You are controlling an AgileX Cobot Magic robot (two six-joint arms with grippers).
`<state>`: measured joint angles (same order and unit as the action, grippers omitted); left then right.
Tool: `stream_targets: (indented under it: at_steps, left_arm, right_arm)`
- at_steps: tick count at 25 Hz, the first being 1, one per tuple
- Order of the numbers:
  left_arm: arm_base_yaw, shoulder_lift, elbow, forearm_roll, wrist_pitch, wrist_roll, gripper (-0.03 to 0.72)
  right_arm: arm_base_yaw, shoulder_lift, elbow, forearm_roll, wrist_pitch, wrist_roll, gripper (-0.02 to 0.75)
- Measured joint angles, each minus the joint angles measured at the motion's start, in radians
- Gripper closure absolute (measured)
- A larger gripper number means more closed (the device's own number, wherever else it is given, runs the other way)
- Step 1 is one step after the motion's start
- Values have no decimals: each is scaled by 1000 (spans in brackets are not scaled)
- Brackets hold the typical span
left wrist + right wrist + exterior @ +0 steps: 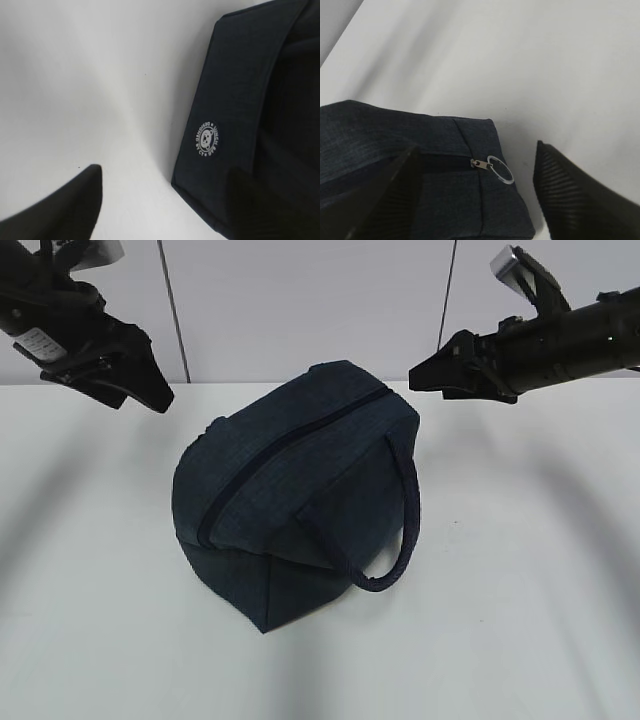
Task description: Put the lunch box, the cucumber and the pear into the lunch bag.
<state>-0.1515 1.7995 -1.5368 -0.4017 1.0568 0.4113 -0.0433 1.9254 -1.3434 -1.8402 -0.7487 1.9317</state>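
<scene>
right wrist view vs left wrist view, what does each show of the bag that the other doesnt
Only the right wrist view shows the closed zipper ending in a silver ring pull, framed by the right tool with its two fingers spread wide apart. Only the left wrist view shows a round white logo patch on a flat side panel, plus two dark fingers of the left tool at the bottom edge. Both show the navy lunch bag resting on the white table, untouched.
</scene>
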Motion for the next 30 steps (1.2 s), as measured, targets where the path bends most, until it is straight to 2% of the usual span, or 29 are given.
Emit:
stream_targets:
  at_steps: [3, 6, 9, 14, 17, 20, 23, 26, 27, 30]
  left_arm:
    - [0, 0, 0, 0, 17, -7, 233]
    - [0, 0, 0, -15, 24, -10, 235]
    - [0, 0, 0, -46, 24, -13, 237]
    - [0, 0, 0, -55, 22, -13, 239]
    - [0, 0, 0, -63, 9, -13, 239]
    - [0, 0, 0, -68, 0, -13, 239]
    - [0, 0, 0, -79, -1, -13, 239]
    - [0, 0, 0, -85, -3, -13, 239]
    - [0, 0, 0, -88, -4, -13, 239]
    - [0, 0, 0, -91, -5, -13, 240]
  right_arm:
    - [0, -1, 0, 0, 16, 1, 197]
    - [0, -1, 0, 0, 94, 2, 199]
    - [0, -6, 0, 0, 240, -57, 199]
    - [0, -43, 0, 0, 514, -281, 199]
    - [0, -74, 0, 2, 740, -309, 200]
    - [-2, -92, 4, 39, 904, -314, 200]
    - [-2, -106, 32, 209, 1046, -352, 206]
    - [-2, -114, 63, 509, 1169, -418, 246]
    - [-4, -115, 70, 643, 1194, -460, 265]
    - [0, -115, 85, 942, 1160, -662, 288]
